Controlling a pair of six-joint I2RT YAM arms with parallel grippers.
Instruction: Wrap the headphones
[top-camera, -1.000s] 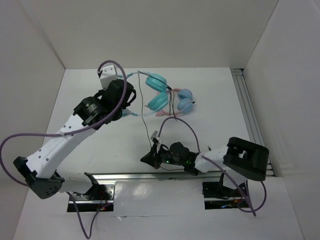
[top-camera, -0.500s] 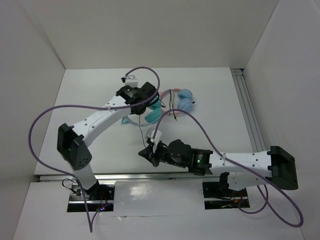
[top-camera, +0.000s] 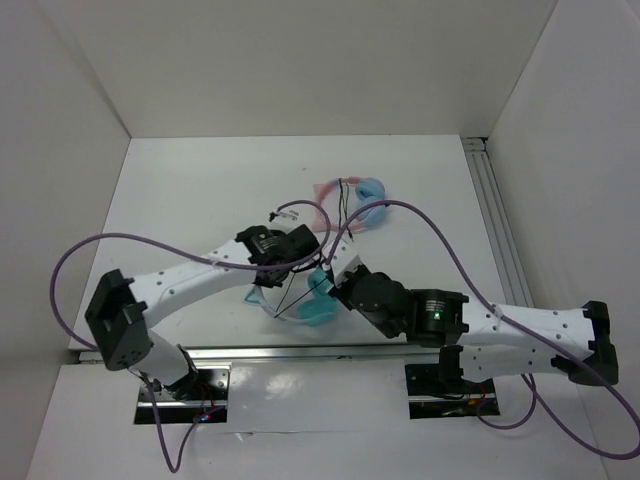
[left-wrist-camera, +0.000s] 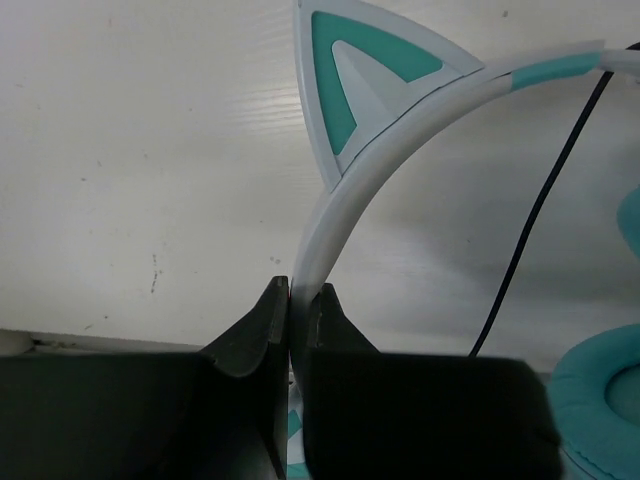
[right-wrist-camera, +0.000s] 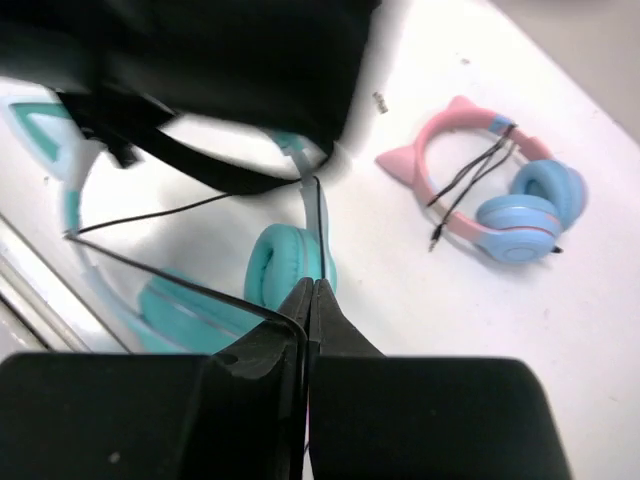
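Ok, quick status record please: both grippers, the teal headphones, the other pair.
left gripper: shut on the headband, below a cat ear
right gripper: shut on the cord
headphones: near edge of the table, between the arms
pink pair: farther back, clear of both grippers, cord across its band

No text, label, brand, number or sign can be read in any of the views
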